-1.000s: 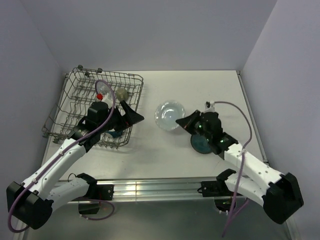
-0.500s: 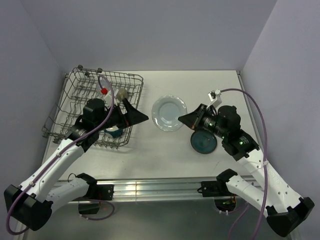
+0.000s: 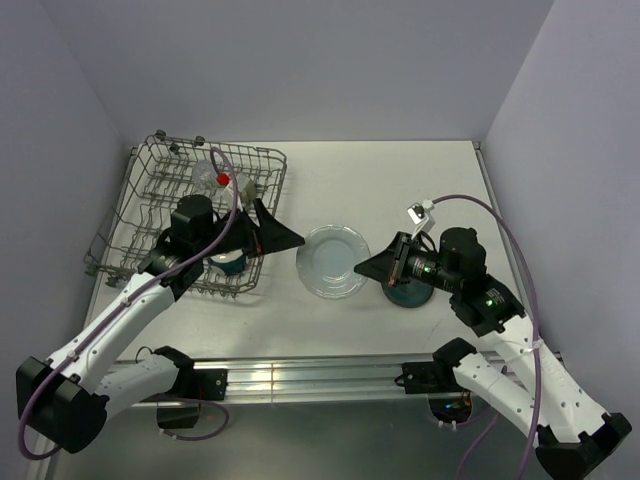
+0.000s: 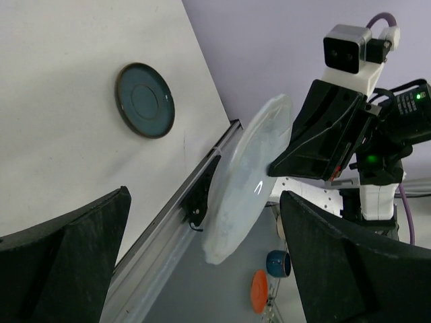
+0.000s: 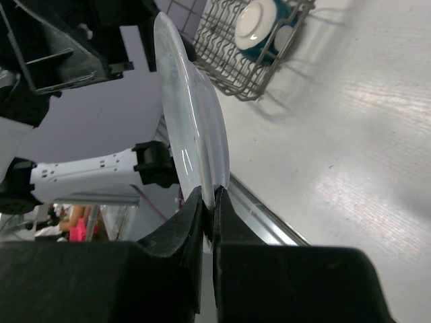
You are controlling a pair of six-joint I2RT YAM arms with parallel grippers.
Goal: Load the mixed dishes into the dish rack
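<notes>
My right gripper (image 3: 366, 268) is shut on the rim of the pale blue plate (image 3: 330, 261) and holds it tilted above the table; its fingers (image 5: 192, 215) pinch the plate (image 5: 191, 114) edge-on. My left gripper (image 3: 288, 236) is open and empty, its tips close to the plate's left edge. In the left wrist view the plate (image 4: 248, 182) hangs ahead between my spread fingers (image 4: 67, 266). The dark teal plate (image 4: 144, 99) lies flat on the table, half hidden under my right arm (image 3: 408, 296). The cream-inside bowl (image 3: 228, 263) sits in the dish rack (image 3: 160, 190). The clear glass tumbler (image 3: 206, 173) stands at the rack's back.
The rack fills the table's left side and its near right corner (image 5: 250, 74) is next to my left arm. Walls close in the back and both sides. The metal rail (image 3: 300, 375) runs along the near edge. The mug is not clearly visible.
My right gripper has lifted the pale blue plate off the table and carried it nearer. My left gripper has risen and moved slightly right.
</notes>
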